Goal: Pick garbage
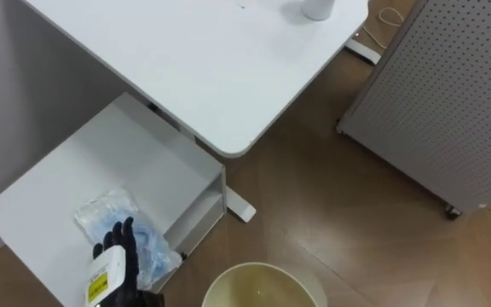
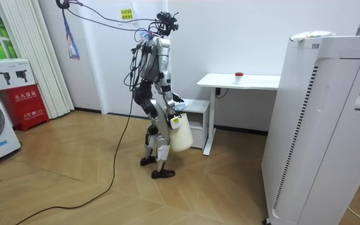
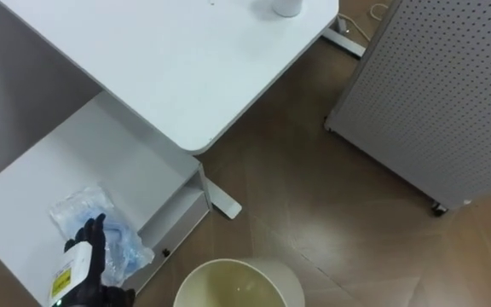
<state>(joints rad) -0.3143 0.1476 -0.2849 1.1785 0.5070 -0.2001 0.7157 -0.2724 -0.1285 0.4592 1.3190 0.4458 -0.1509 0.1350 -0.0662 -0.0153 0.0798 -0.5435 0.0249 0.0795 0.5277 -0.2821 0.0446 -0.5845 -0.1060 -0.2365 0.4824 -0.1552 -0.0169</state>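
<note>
- On the low shelf [image 1: 101, 153] beside the worktop [image 1: 194, 68], the plastic bag [image 1: 102, 213] is lying crumpled, clear with blue showing through, close to the shelf's front edge.
- Your left hand [image 1: 113, 263] is reaching over it from the near side. The fingers [image 1: 124, 232] are lying apart and fairly straight on the bag, not curling round it.
- You are probably dealing with something very light, soft and slick. Expect it to be collapsing and sliding under a push rather than resisting.
- A bunched fold near the middle is looking like the safer place to take hold. A loose corner is likely to be slipping out, and a flat press is risking a nudge off the edge.
- Nothing is pointing to it being fragile, though what it is holding is too unclear to tell.
- The hand is covering the bag's near part, so you are not seeing its full outline or any opening.
- The bin [image 1: 262, 288] is sitting below the shelf edge, cut off at the bottom of the eye views.
- Your right hand [image 2: 175, 116] is hanging down at the bin in the room view, too small for you to be judging its hold.
</note>
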